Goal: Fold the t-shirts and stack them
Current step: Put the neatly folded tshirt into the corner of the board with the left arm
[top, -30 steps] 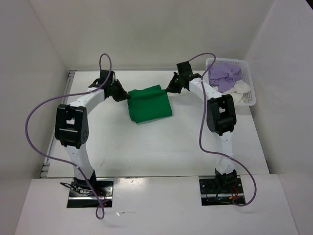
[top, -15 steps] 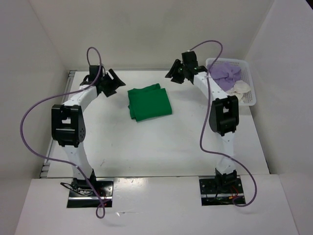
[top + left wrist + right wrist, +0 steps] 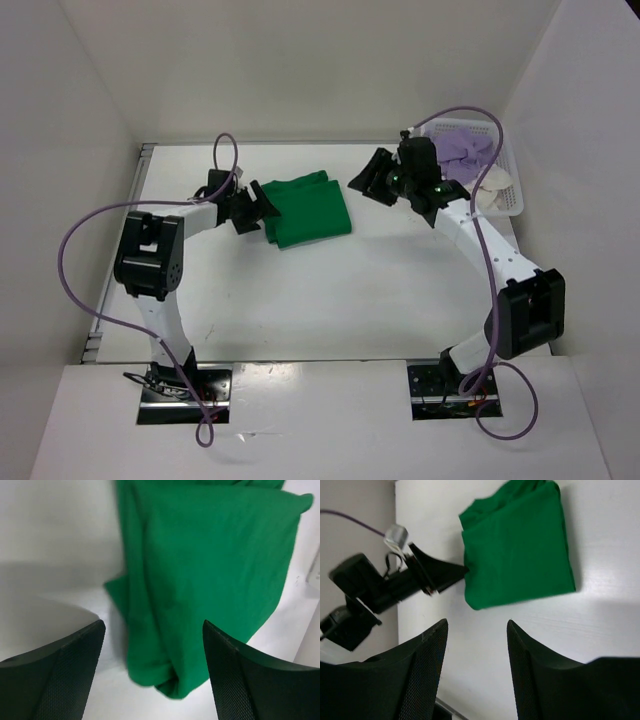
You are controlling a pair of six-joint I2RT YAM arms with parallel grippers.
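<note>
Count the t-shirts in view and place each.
3. The green t-shirt lies folded on the table; the purple t-shirt and the cream t-shirt sit bunched in the basket, where another could be hidden underneath.

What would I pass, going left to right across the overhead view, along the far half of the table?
left gripper → green t-shirt → right gripper → white basket, which holds the purple t-shirt and the cream t-shirt

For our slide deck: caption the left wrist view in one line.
Open left gripper facing the folded green t-shirt on the white table.
</note>
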